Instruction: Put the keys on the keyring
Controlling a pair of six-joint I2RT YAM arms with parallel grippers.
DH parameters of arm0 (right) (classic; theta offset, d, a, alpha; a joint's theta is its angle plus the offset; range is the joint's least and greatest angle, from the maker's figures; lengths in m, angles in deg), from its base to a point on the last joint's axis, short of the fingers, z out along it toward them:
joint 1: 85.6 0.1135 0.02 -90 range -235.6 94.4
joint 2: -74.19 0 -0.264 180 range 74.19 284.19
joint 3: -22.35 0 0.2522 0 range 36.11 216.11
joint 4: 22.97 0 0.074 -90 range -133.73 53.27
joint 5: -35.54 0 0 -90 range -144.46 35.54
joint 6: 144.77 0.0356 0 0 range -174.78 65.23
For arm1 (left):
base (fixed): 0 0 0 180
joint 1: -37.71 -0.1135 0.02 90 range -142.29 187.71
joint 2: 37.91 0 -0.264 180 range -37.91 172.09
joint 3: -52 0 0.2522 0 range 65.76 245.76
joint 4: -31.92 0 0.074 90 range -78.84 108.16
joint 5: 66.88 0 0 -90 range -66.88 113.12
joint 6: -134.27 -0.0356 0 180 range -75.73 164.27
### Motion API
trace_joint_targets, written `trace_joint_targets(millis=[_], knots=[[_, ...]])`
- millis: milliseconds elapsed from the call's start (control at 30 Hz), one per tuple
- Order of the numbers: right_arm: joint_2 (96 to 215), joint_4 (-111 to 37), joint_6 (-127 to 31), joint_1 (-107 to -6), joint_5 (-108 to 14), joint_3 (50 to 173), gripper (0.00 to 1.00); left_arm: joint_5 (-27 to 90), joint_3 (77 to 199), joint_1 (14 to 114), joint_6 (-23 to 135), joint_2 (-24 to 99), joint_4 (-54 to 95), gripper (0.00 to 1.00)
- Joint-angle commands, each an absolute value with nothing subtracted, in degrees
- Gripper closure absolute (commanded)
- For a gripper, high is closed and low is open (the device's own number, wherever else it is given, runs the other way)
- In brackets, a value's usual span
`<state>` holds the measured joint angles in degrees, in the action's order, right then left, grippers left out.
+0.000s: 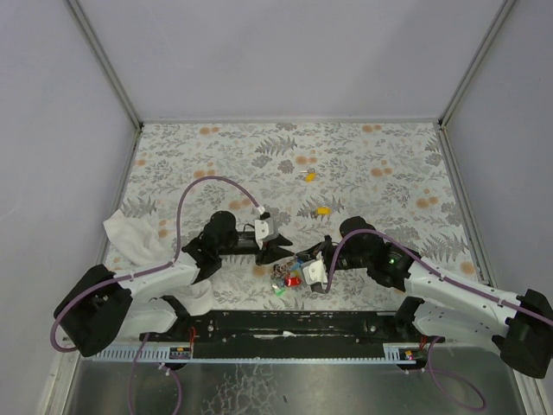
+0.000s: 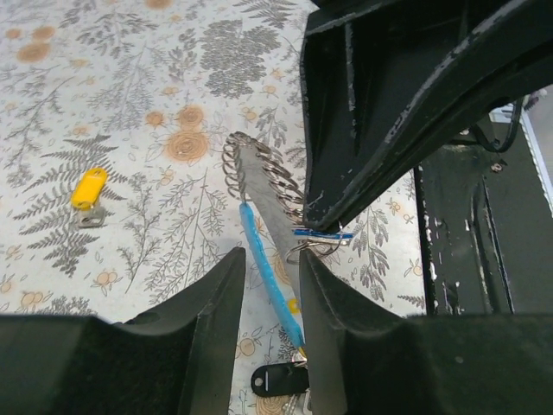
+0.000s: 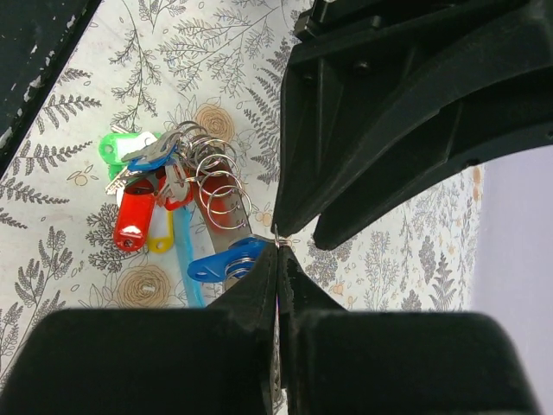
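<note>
The keyring strap (image 2: pixel 252 173) is grey with a light-blue section (image 2: pixel 263 268) and is held up above the patterned table with several wire rings along it. My left gripper (image 2: pixel 268 255) is open, its fingers astride the light-blue section well above the table. My right gripper (image 3: pixel 277 246) is shut on the blue key (image 3: pixel 216 264), pinching it and a thin wire ring at the strap's edge. Red (image 3: pixel 134 225), green (image 3: pixel 117 147) and yellow (image 3: pixel 161 240) keys cluster at the strap's other end. A black key (image 2: pixel 281 378) lies below the left fingers. Both grippers (image 1: pixel 278 251) (image 1: pixel 304 262) meet over the bundle (image 1: pixel 285 278).
Two loose yellow keys lie farther out on the table (image 1: pixel 310 176) (image 1: pixel 322 209); one shows in the left wrist view (image 2: pixel 88 190). A crumpled white cloth (image 1: pixel 138 238) lies at the left by the left arm. The black base rail (image 1: pixel 285 324) runs along the near edge.
</note>
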<state>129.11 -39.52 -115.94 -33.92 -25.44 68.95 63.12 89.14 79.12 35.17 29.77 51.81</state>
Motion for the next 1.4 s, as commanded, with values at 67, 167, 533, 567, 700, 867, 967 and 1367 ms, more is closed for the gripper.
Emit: trace_joint_targets(millis=[67, 167, 533, 567, 700, 867, 967, 1367], knots=[[128.5, -38.2, -117.2, -33.4, -24.8, 72.6, 1.0, 72.6, 93.1, 78.5, 27.9, 33.1, 45.2, 0.68], [128.8, -38.2, -117.2, -33.5, -24.7, 72.6, 1.0, 73.8, 93.7, 78.5, 26.9, 33.8, 43.8, 0.68], [129.5, -39.2, -116.7, -33.4, -23.1, 73.1, 1.0, 75.7, 95.1, 78.5, 27.6, 35.4, 44.6, 0.7], [129.7, -39.5, -116.7, -33.4, -22.8, 73.4, 1.0, 75.6, 95.2, 78.5, 27.6, 35.4, 44.5, 0.69], [130.4, -40.1, -116.8, -33.4, -22.3, 73.9, 1.0, 75.0, 95.1, 78.5, 27.4, 35.0, 44.3, 0.68], [130.7, -39.9, -116.8, -33.4, -21.5, 74.2, 1.0, 75.3, 94.8, 78.5, 27.6, 34.3, 45.2, 0.68], [130.6, -40.0, -116.8, -33.4, -21.6, 74.1, 1.0, 76.1, 95.0, 78.5, 27.0, 34.8, 44.3, 0.75], [125.1, -41.1, -114.1, -33.5, -27.2, 71.0, 1.0, 74.2, 95.3, 78.2, 27.0, 34.4, 41.3, 1.0]])
